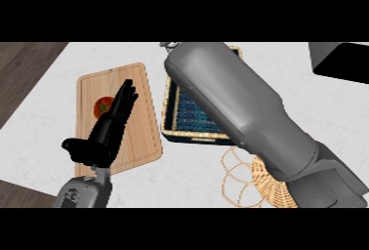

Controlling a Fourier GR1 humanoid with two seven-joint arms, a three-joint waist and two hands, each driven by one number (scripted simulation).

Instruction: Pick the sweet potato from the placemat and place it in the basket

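In the head view, a white marbled table (43, 122) is seen, with dark wood at the upper left and lower left of the frame. A wooden board (140, 122) lies left of centre, and a tomato (103, 107) rests on it. The left hand (101, 139) is raised over the board, its fingers (126, 97) held straight and together, nothing being held; the tomato is partly covered by them. A dark basket (189, 117) with a woven rim is set at the centre, just right of the board. The right forearm (238, 107) crosses the frame from the lower right to the top centre and covers much of the basket; the right hand is not shown. A woven placemat (249, 183) lies at the lower centre-right, partly under that forearm. The sweet potato cannot be seen anywhere. A dark object (342, 61) sits at the upper right.
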